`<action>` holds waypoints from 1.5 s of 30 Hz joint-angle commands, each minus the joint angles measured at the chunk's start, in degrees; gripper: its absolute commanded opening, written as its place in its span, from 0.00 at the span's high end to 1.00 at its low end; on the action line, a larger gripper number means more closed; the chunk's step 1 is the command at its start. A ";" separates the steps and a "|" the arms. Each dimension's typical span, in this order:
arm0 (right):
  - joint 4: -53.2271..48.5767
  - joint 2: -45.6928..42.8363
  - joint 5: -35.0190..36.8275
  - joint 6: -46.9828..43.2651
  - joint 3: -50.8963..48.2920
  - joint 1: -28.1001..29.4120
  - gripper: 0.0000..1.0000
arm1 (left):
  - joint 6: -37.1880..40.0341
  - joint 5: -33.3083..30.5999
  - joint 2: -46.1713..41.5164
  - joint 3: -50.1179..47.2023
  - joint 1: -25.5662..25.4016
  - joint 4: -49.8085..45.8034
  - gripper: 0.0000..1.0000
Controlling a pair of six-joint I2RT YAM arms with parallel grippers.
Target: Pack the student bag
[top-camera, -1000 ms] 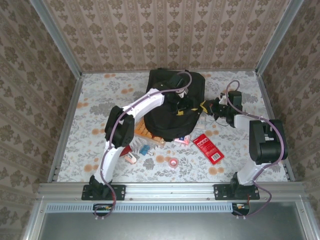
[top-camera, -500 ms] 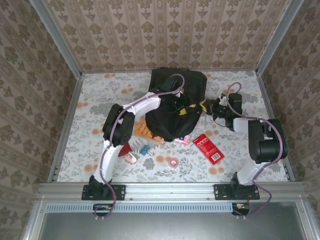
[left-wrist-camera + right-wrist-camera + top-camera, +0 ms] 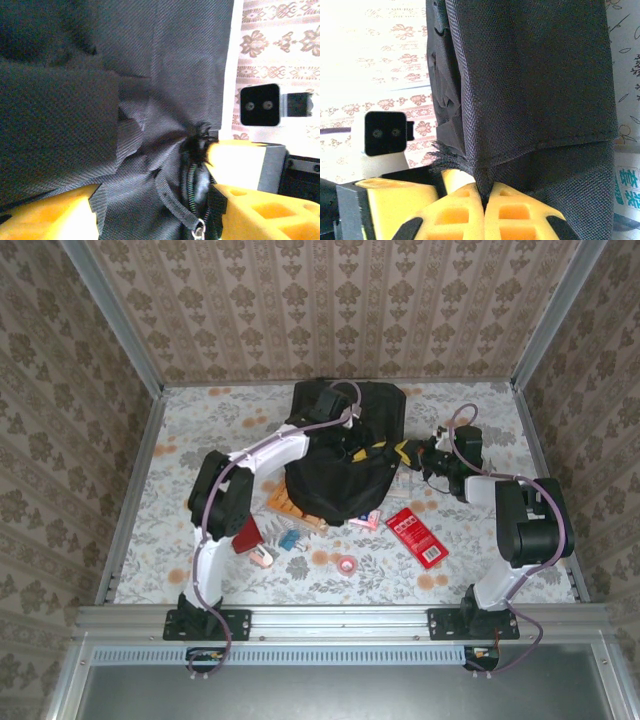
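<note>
Two grippers meet at one seam. The right gripper (image 3: 484,192) is pinched tight on a fold of black fabric. The left gripper (image 3: 155,215) has its jaws apart, with cloth and the zipper (image 3: 192,186) loose between them. The student bag (image 3: 335,490) slumps at the far middle of the table (image 3: 200,435). The step looks like opening its mouth. Next, the left should clamp the zipper edge and pull away.
</note>
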 commanded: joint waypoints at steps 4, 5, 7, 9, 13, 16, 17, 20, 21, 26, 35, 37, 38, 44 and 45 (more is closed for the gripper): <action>3.99 -1.31 -4.21 -1.22 -0.29 0.65 1.00 | -0.16 2.56 -2.32 -3.44 0.34 7.51 0.38; 4.14 -1.32 -4.21 -1.09 -0.38 0.67 1.00 | -1.67 3.00 -2.10 -4.19 0.33 9.47 0.39; 4.43 -1.32 -4.17 -0.81 -0.46 0.67 1.00 | -4.04 4.55 -1.47 -5.28 0.24 12.21 0.41; 4.80 -1.33 -4.21 -0.51 -0.55 0.84 1.00 | -5.60 5.17 -0.76 -5.82 -0.03 13.85 0.41; 5.03 -1.27 -4.30 -0.47 -0.72 1.19 1.00 | -7.87 5.85 0.23 -6.27 -0.82 16.79 0.42; 5.49 -1.30 -4.30 -0.26 -0.99 1.28 1.00 | -8.92 6.03 0.84 -6.05 -1.22 17.74 0.43; 5.57 -1.32 -4.29 -0.14 -1.08 1.28 1.00 | -9.02 6.01 1.07 -5.85 -1.28 17.80 0.43; 5.75 -1.35 -4.28 -0.01 -1.21 1.28 1.00 | -8.71 5.82 1.12 -5.88 -1.42 16.78 0.43; 5.75 -1.47 -4.30 -0.05 -1.26 1.28 1.00 | -8.33 5.56 0.87 -6.11 -1.47 16.29 0.43; 6.15 -1.34 -4.30 0.06 -1.52 1.30 1.00 | -6.67 3.87 -0.48 -7.58 -1.21 14.51 0.43; 6.46 -1.69 -4.30 0.36 -1.78 1.39 1.00 | -5.84 3.92 -1.96 -10.00 -1.51 14.31 0.43; 6.46 -1.63 -4.30 0.34 -1.87 1.37 1.00 | -6.67 4.81 -1.96 -10.05 -2.15 15.69 0.42; 6.41 -1.59 -4.23 0.28 -1.98 1.40 1.00 | -7.12 5.30 -1.96 -10.05 -2.41 16.40 0.42; 6.47 -1.50 -4.12 0.12 -2.30 1.50 1.00 | -8.75 6.10 -3.07 -10.88 -2.94 18.79 0.42; 6.41 -1.48 -4.04 0.10 -2.31 1.46 1.00 | -8.93 6.10 -3.35 -11.15 -2.90 19.18 0.42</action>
